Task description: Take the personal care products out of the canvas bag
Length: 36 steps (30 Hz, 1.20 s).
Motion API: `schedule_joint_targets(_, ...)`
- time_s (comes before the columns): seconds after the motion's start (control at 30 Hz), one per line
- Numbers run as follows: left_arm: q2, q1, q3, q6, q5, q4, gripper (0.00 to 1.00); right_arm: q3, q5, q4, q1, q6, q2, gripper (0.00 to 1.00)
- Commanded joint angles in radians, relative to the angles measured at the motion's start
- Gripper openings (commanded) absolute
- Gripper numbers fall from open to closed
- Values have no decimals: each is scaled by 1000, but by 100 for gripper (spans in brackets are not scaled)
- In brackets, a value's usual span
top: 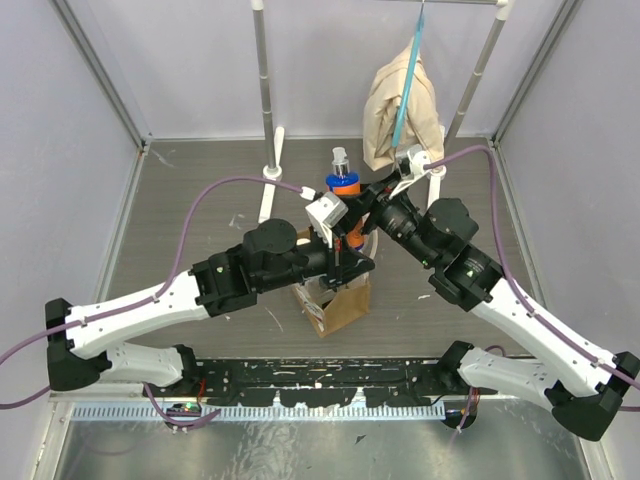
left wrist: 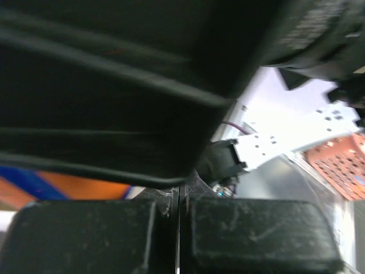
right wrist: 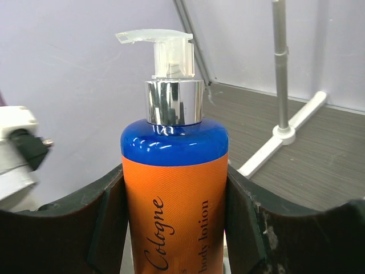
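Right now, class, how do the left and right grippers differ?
The right gripper is clamped on the upright bottle; the left gripper is shut, with nothing visible between its fingers. The left gripper sits over the bag; the right gripper holds its load farther back. Both have black fingers.

**Site:** robotics lab, enclosed test cell.
**Walls** (top: 60,120): plain pale lilac panels on three sides, held in bare aluminium frame struts (top: 100,70).
**Table** (top: 200,200): grey wood-grain top filling the cell floor.
**Near edge:** black slotted mounting rail (top: 330,372) carrying two white-and-black robot arms bolted side by side, the left arm (top: 150,305) and the right arm (top: 540,335). A purple cable (top: 240,180) trails from each.
**Far edge:** white pole rack (top: 261,90) holding a beige cloth (top: 385,110) on a blue hanger (top: 408,70).
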Motion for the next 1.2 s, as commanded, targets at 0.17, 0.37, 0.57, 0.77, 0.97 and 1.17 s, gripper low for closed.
schedule_joint_targets(0.17, -72, -3, -38, 173, -441, -66, 0, 129, -112, 55, 10, 101, -57, 1)
schedule_joint_targets(0.37, -109, -2, -39, 196, -521, -91, 0, 129, -139, 40, 10, 98, -57, 1)
schedule_joint_targets(0.57, -125, -2, -41, 195, -548, -114, 0, 131, -152, 30, 10, 95, -58, 1)
schedule_joint_targets(0.77, -148, -2, -25, 187, -600, -163, 0, 126, -106, -1, 10, 69, -82, 1)
schedule_joint_targets(0.97, -227, -2, -12, 115, -525, -212, 0, 109, 118, -69, 10, -16, -131, 1)
schedule_joint_targets(1.17, -263, -3, -21, 80, -505, -256, 0, 85, 456, -133, 10, -113, -126, 1)
